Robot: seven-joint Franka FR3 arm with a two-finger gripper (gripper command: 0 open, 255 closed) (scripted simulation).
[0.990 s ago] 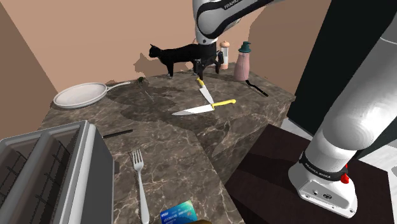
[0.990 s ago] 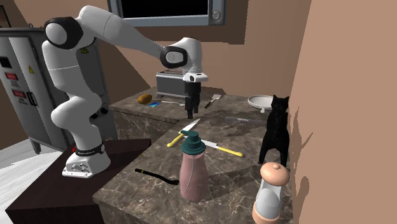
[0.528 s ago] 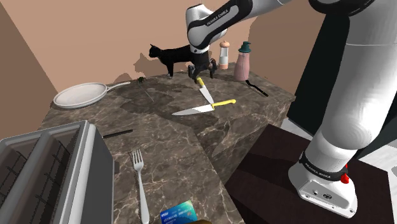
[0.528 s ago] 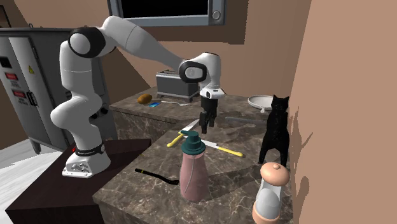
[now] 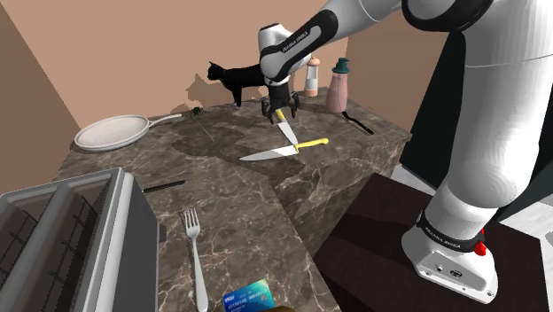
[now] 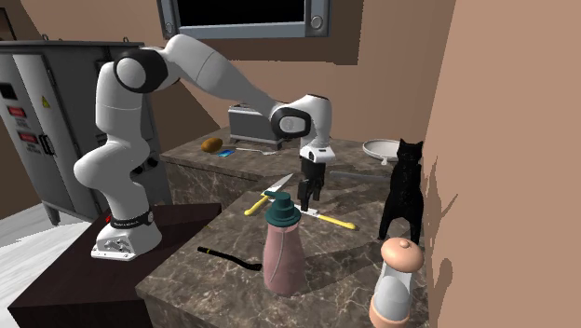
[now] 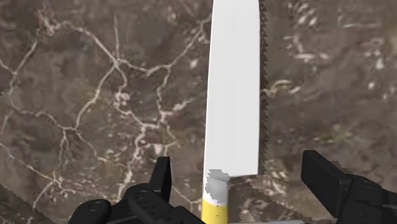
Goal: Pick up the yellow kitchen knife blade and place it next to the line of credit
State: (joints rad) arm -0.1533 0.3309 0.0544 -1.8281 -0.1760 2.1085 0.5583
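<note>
Yellow-handled knife (image 7: pixel 234 95) lies flat on the marble counter (image 7: pixel 95 95), its handle between the wide-open gripper (image 7: pixel 240 173) fingers, untouched. Risks: low handle slipping when pinched; blade tip snagging second knife (image 5: pixel 266 154). Card (image 5: pixel 248 297) well apart.

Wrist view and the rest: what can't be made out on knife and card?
Knife handle: wrist view, cut off by bottom edge, between the open pincer's fingers.
Knife blade tip: second exterior view, behind the bottle's cap.
Card: shoulder view, clipped by bottom edge; print too small.
</note>
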